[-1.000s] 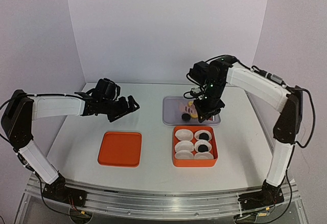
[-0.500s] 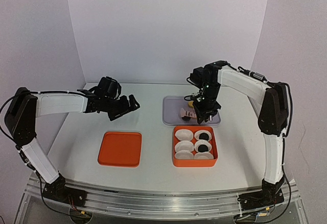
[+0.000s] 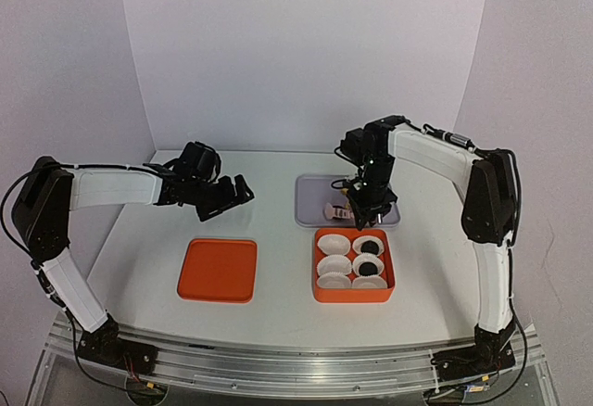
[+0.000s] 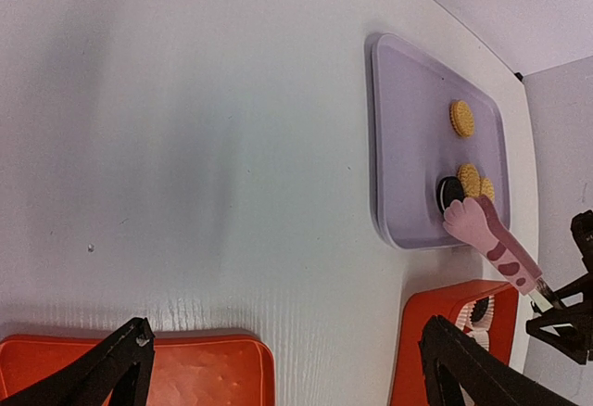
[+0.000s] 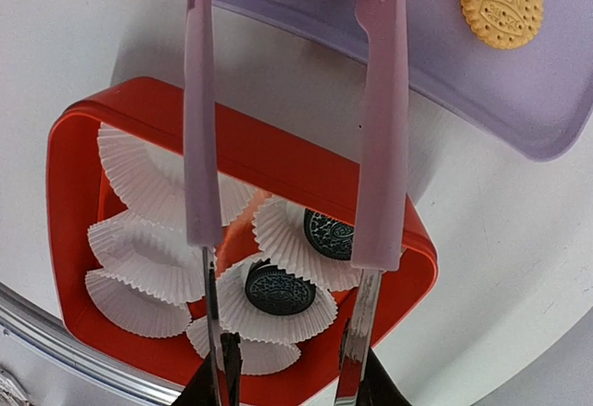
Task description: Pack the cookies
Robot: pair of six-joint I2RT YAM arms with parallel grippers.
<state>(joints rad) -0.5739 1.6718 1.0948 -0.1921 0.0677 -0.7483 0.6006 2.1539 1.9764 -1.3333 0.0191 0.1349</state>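
the right gripper (image 5: 287,389) clamps pink tongs (image 5: 380,128), their tips just beside a black cookie (image 4: 448,193) on the purple tray (image 4: 408,100), with three yellow cookies (image 4: 461,118) close by. two more dark cookies (image 5: 280,287) sit in paper cups (image 5: 139,239) in the orange box (image 5: 65,202) at the tray's 6 o'clock. the left gripper (image 3: 227,197) hangs wide open at the tray's 9 o'clock.

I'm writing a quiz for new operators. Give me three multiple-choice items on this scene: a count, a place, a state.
1. How many round dark cookies sit in the white fluted paper cups of the square orange box? A. none B. two C. four
2. Where are the round golden-yellow cookies? A. in the cups B. on the box's rim C. on the flat lilac tray
3. The left end effector is: A. open, empty B. shut on a cookie C. shut on a cup
Answers: 1 B, two cups hold one each; 2 C, all three lie on the tray; 3 A, its fingers stand wide apart, nothing between.
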